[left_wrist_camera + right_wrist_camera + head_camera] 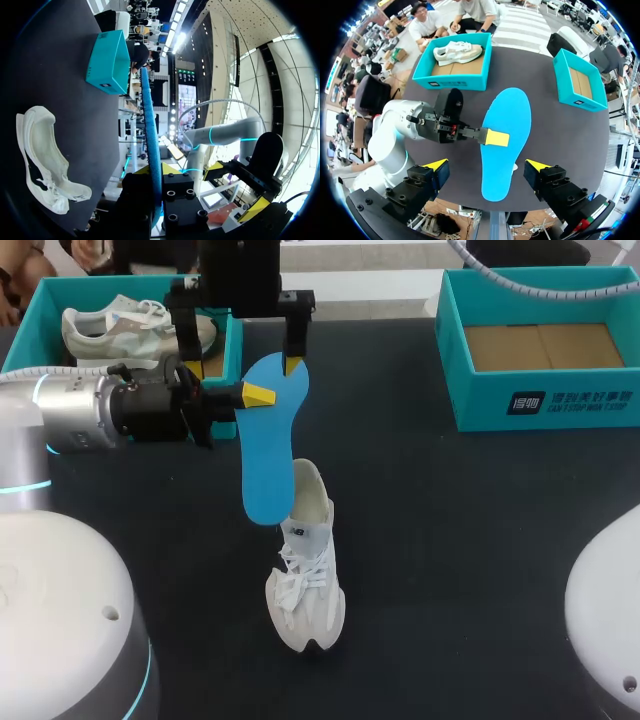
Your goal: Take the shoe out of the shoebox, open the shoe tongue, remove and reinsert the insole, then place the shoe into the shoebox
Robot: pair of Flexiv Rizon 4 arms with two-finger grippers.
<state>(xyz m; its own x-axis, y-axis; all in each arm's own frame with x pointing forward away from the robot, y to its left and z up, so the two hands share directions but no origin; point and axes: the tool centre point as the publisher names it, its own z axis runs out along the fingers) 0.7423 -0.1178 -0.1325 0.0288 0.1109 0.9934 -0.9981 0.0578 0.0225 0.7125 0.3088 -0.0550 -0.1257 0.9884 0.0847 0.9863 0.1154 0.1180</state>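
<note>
Bright even overhead light, soft faint shadows on the dark table [470, 540]

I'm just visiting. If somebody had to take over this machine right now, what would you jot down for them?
Left gripper: shut on the blue insole, holding it in the air over the shoe.
Right gripper: open, hovering at the insole, fingers wide on either side and not touching it.
Shoe: upright on the table. The empty box is at the far right.
Done: shoe out of the box; insole looks fully out.
Left: put the insole back in, then the shoe into the box.
</note>
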